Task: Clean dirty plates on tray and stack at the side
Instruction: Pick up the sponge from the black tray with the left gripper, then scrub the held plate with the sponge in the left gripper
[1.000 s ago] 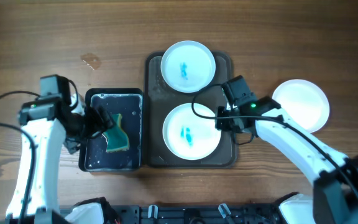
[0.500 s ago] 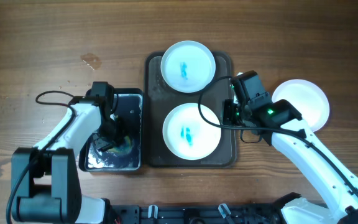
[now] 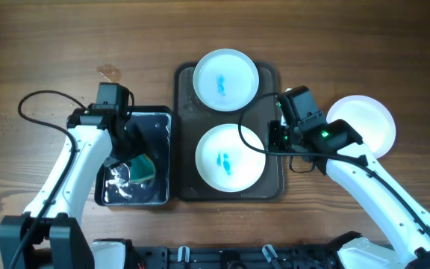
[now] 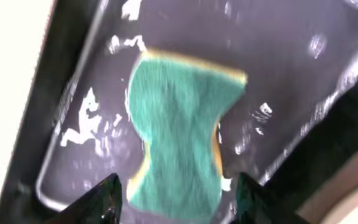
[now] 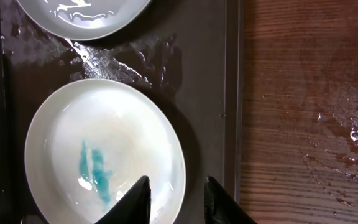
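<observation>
Two plates teal-smeared on tray, third plain | left hand spread | right hand spread

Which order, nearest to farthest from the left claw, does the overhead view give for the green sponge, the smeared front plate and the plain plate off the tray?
1. The green sponge, in the small black tray, right at the left claw.
2. The smeared front plate, on the large tray, mid-table.
3. The plain plate, off that tray, far right.
</observation>
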Robot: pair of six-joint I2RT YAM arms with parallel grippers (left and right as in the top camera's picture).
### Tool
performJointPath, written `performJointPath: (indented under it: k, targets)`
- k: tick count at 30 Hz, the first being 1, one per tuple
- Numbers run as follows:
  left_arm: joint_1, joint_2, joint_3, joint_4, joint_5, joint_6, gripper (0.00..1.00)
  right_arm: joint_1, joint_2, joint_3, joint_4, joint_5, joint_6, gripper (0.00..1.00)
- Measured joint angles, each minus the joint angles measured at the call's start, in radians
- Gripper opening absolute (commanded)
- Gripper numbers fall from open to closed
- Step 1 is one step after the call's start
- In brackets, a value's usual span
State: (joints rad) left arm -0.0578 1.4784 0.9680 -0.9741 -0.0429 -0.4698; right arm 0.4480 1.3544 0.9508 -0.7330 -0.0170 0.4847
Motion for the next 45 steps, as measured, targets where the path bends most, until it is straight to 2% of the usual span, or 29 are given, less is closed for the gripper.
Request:
performJointPath:
  k: [3, 4, 5, 10, 11, 12, 14, 15, 16, 20, 23, 26, 27, 28, 32, 36, 40, 44, 45]
  targets:
    - [0.000, 0.033, -0.037, 0.123, -0.045, 0.001, 0.42, 0.000, 0.000, 0.000, -0.002, 0.000, 0.000, 0.28]
    - [0.000, 0.052, -0.053, 0.153, -0.050, 0.000, 0.31, 0.000, 0.000, 0.000, -0.002, 0.000, 0.000, 0.29]
    - [0.000, 0.080, -0.075, 0.184, -0.056, -0.001, 0.04, 0.000, 0.000, 0.000, -0.004, 0.000, 0.000, 0.29]
    - [0.000, 0.137, -0.089, 0.224, -0.057, 0.019, 0.04, 0.000, 0.000, 0.000, -0.008, 0.000, 0.000, 0.28]
    - [0.000, 0.138, -0.081, 0.213, -0.052, 0.028, 0.10, 0.000, 0.000, 0.000, -0.010, 0.000, 0.000, 0.28]
    - [0.000, 0.138, -0.066, 0.192, -0.043, 0.039, 0.25, 0.000, 0.000, 0.000, -0.014, 0.000, 0.000, 0.28]
    - [0.000, 0.137, 0.013, 0.106, -0.026, 0.064, 0.45, 0.000, 0.000, 0.000, -0.019, 0.000, 0.000, 0.29]
    - [0.000, 0.137, 0.040, 0.066, -0.022, 0.066, 0.51, 0.000, 0.000, 0.000, -0.023, 0.000, 0.000, 0.29]
    - [0.000, 0.128, 0.082, 0.010, -0.019, 0.064, 0.53, 0.000, 0.000, 0.000, -0.026, 0.000, 0.000, 0.29]
    - [0.000, 0.100, 0.117, -0.073, -0.011, 0.072, 0.51, 0.000, 0.000, 0.000, -0.028, 0.000, -0.004, 0.33]
    - [0.000, 0.100, 0.076, -0.039, -0.011, 0.072, 0.45, 0.000, 0.000, 0.000, -0.033, 0.000, -0.008, 0.36]
    - [0.000, 0.101, -0.036, 0.085, -0.003, 0.069, 0.23, 0.000, 0.003, 0.000, -0.038, -0.040, -0.055, 0.38]
    - [0.000, 0.102, -0.073, 0.132, 0.007, 0.072, 0.09, 0.000, 0.011, 0.000, -0.038, -0.061, -0.078, 0.38]
    - [0.000, 0.103, -0.114, 0.189, 0.019, 0.078, 0.04, 0.000, 0.024, 0.000, -0.037, -0.080, -0.103, 0.38]
    - [0.000, 0.101, -0.137, 0.220, 0.049, 0.076, 0.04, -0.007, 0.122, 0.000, -0.029, -0.126, -0.146, 0.33]
    - [0.000, 0.094, -0.067, 0.056, 0.061, 0.076, 0.04, -0.099, 0.215, 0.000, 0.026, -0.204, -0.153, 0.34]
    - [0.000, 0.029, 0.034, -0.030, 0.089, 0.076, 0.04, -0.173, 0.277, 0.000, 0.069, -0.353, -0.249, 0.38]
    - [-0.008, -0.099, 0.105, -0.043, 0.184, 0.077, 0.04, -0.136, 0.331, 0.000, 0.073, -0.369, -0.281, 0.37]
    - [-0.017, -0.123, 0.107, -0.044, 0.203, 0.077, 0.04, -0.122, 0.346, 0.000, 0.077, -0.352, -0.274, 0.33]
